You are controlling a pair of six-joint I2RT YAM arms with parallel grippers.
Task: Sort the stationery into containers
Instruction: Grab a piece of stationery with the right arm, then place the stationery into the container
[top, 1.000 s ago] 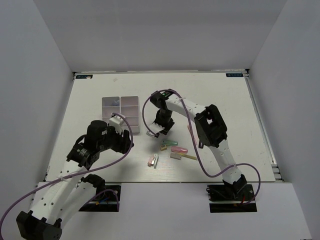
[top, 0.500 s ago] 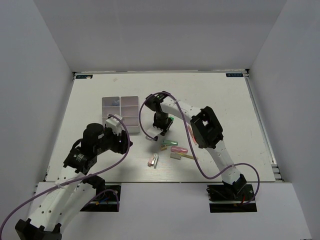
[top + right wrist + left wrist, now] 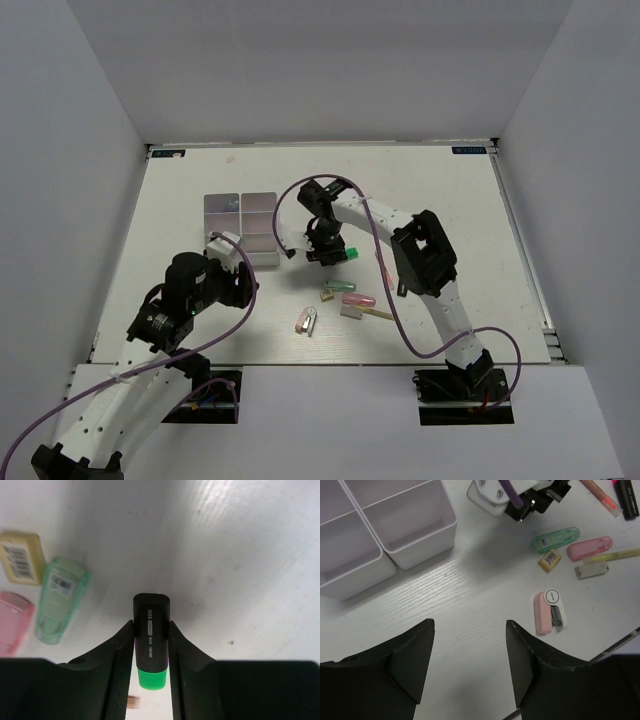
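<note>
Well, the right claw (image 3: 150, 628) is squeezed tight on a black highlighter with a green cap (image 3: 150, 611), with one finger on each side of it. From above, the claw hides nearly all of this pen, and only the green cap pokes out to the side. The pen is over the white table (image 3: 440, 200), just beside the near right corner of the white plastic bins (image 3: 243, 226). It is between the bins and the small heap of other things. I cannot tell if it touches the table.

The left claw (image 3: 468, 630) has its two black fingers (image 3: 407, 662) wide apart with nothing between them. It hangs over the table near the bins. The left wrist picture cuts the bins off at its edge, and from above I cannot make out what lies inside them.

In the heap lie a see-through green piece (image 3: 557, 538), a see-through pink piece (image 3: 589, 548), a little yellow eraser with a barcode (image 3: 549, 561), a thin yellow stick (image 3: 615, 555) and a small grey block (image 3: 591, 570). A pink and white clip-like thing (image 3: 547, 611) lies a bit apart from them, nearer the arms. A thin pink pencil (image 3: 599, 493) and a black highlighter with a pink cap (image 3: 627, 500) run off the corner of that picture.
</note>
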